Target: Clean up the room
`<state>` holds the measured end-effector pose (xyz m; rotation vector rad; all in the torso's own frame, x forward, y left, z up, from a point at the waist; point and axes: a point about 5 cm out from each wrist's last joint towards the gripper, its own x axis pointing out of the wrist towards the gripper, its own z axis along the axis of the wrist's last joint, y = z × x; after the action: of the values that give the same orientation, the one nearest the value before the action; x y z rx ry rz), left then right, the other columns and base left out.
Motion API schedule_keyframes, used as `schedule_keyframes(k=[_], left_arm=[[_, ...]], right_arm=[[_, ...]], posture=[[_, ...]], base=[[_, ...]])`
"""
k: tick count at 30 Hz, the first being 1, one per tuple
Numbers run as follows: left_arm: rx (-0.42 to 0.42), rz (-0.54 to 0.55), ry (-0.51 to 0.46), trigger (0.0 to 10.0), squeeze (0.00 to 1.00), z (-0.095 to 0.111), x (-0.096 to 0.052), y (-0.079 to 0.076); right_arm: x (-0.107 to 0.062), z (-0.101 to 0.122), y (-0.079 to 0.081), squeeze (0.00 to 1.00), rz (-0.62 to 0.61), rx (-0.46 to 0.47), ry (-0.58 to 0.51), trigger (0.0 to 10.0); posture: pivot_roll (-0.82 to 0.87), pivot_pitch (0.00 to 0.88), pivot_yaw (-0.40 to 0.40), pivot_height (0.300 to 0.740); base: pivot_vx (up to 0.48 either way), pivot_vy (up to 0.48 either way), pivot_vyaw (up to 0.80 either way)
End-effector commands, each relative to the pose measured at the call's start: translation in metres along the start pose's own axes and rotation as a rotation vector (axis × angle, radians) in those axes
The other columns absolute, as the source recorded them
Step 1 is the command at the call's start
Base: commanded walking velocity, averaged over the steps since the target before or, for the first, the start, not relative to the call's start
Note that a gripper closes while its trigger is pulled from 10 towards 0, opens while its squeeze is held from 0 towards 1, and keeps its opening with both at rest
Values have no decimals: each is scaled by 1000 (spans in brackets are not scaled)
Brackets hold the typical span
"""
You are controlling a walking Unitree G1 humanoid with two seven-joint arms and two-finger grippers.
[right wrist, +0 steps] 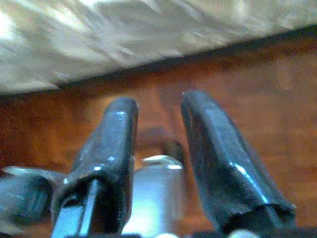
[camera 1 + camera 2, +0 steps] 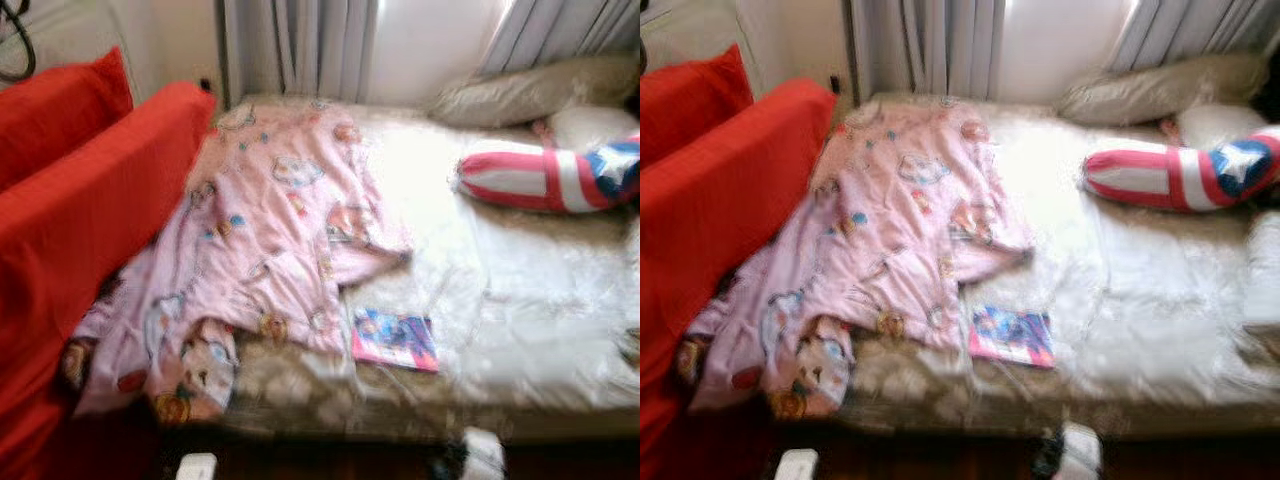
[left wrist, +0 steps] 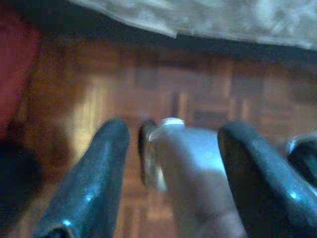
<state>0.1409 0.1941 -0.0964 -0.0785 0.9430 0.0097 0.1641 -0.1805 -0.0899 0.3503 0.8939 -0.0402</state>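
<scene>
With both hands hanging open and empty above the floor [image 3: 163, 99], the pink blanket [image 2: 260, 240] lay crumpled over the bed [image 2: 520, 320], best lifted by one free corner.

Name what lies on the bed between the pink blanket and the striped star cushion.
A colourful book or magazine lies on the pale sheet between the pink blanket and the striped star cushion, as the left eye view shows.
</scene>
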Motion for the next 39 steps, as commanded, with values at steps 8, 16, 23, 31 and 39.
schedule_keyframes(k=[8, 16, 23, 31, 39], left_arm=[[-22, -28, 55, 10000, 0, -14, -1, -12], [-38, -32, 49, 10000, 0, -14, -1, -12], [-64, -17, 39, 10000, 0, -15, -2, -12], [-61, -11, 37, 10000, 0, -17, -3, -13], [-56, -12, 30, 10000, 0, -16, -2, -14]], right_arm=[[-6, -3, -17, 0, -51, 4, 11, 10000], [-6, -3, -17, 0, -53, -4, 17, 10000], [-6, -1, -19, 0, -59, -8, 1, 10000], [-7, 0, -22, 0, -63, -15, 3, 10000], [-6, 4, -22, 0, -63, -14, -6, 10000]], posture=[[65, 68, -56, 740], [62, 63, -53, 740], [59, 40, -54, 740], [59, 30, -59, 740], [55, 53, -68, 740]], base=[[334, 0, 0], [124, 0, -645], [0, 0, -99], [0, 0, 0], [0, -282, 0]])
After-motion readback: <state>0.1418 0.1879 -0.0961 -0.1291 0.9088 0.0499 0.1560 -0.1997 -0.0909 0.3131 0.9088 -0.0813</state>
